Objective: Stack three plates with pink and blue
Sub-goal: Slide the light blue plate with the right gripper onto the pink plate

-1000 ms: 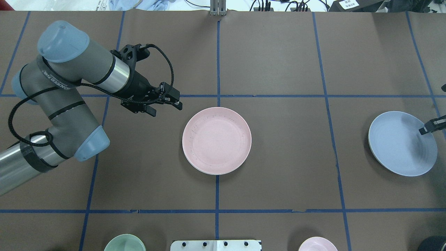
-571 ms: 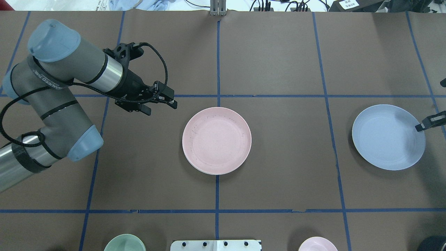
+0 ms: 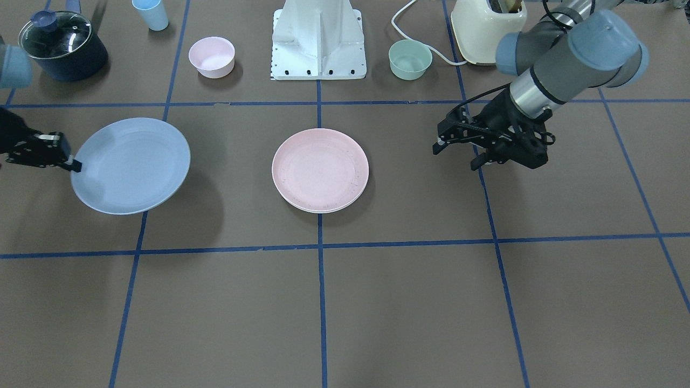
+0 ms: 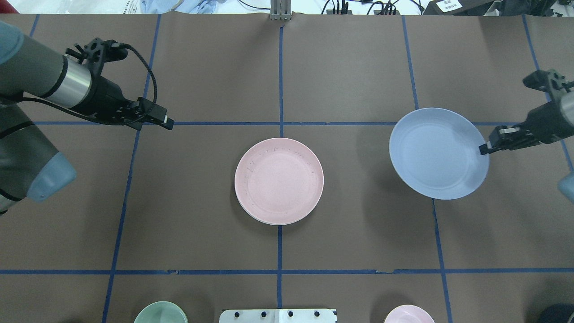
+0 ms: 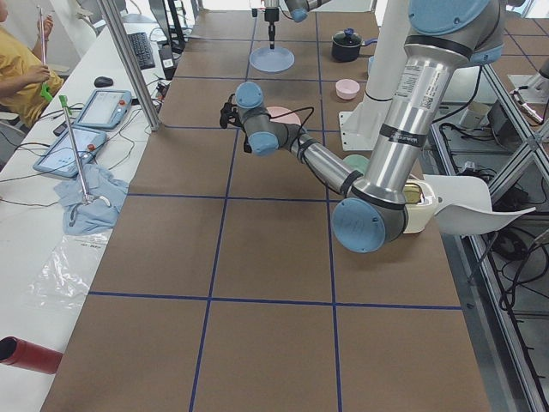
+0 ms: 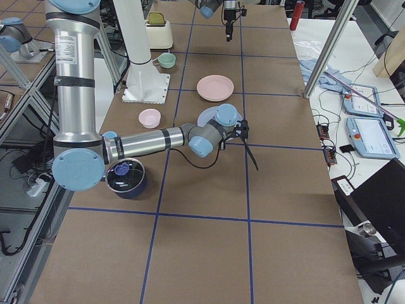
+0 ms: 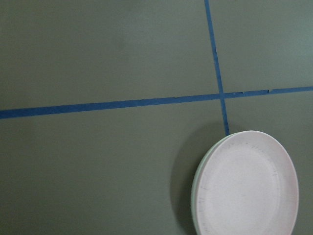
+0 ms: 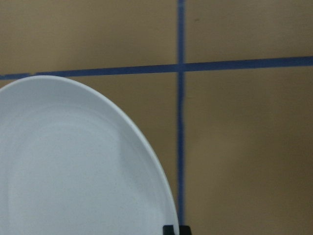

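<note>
The pale pink plate (image 4: pixel 279 180) lies at the table's centre on top of the cream-white plate, whose rim (image 3: pixel 321 211) shows just under it; both show in the left wrist view (image 7: pixel 247 186). My right gripper (image 4: pixel 484 148) is shut on the right rim of the pale blue plate (image 4: pixel 437 152) and holds it above the table, to the right of the pink plate. The blue plate also shows in the front view (image 3: pixel 132 164) and the right wrist view (image 8: pixel 73 161). My left gripper (image 3: pixel 455 158) is open and empty, well to the left of the stack (image 4: pixel 163 121).
Along the robot's side stand a mint-green bowl (image 3: pixel 409 59), a small pink bowl (image 3: pixel 212 56), a dark lidded pot (image 3: pixel 62 46), a blue cup (image 3: pixel 151 13), a cream toaster (image 3: pixel 488 24) and the robot base (image 3: pixel 319 40). Blue tape lines cross the brown table.
My right gripper has carried the blue plate left and up, toward the centre. My left arm has drawn back to the left, away from the pink plate.
</note>
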You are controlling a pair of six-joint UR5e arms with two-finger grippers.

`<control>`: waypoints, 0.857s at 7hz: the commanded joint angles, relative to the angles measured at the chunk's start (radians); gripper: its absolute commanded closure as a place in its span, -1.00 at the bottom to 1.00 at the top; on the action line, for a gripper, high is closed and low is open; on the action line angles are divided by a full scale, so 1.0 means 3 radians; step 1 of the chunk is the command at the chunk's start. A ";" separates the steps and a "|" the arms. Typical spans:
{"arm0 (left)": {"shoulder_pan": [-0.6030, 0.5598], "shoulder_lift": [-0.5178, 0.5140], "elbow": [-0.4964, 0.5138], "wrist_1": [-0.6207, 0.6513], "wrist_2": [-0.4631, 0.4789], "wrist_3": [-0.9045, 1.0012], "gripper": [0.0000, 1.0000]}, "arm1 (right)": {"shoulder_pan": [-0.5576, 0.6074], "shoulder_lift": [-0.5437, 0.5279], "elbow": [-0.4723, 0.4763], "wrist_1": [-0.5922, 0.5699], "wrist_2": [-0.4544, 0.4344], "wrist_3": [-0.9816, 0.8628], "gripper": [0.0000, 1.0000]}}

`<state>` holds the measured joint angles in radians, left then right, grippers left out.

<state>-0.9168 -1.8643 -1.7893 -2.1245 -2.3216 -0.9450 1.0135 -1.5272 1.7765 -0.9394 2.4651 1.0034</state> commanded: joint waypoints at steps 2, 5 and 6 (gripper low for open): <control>-0.0170 0.0191 -0.0013 0.0000 0.0007 0.0338 -0.99 | -0.1318 0.0869 0.0204 -0.0069 -0.1116 0.1581 1.00; -0.0171 0.0242 -0.0013 0.0000 0.0023 0.0333 -0.99 | -0.1650 0.1189 0.0158 -0.0560 -0.1544 0.1631 1.00; -0.0171 0.0247 -0.0018 0.0000 0.0028 0.0333 -0.99 | -0.1645 0.1189 0.0158 -0.0561 -0.1549 0.1631 1.00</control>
<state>-0.9677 -1.7929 -1.7931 -2.1246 -2.3148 -0.8452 0.5254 -1.1775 1.8248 -1.0956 2.0089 1.4917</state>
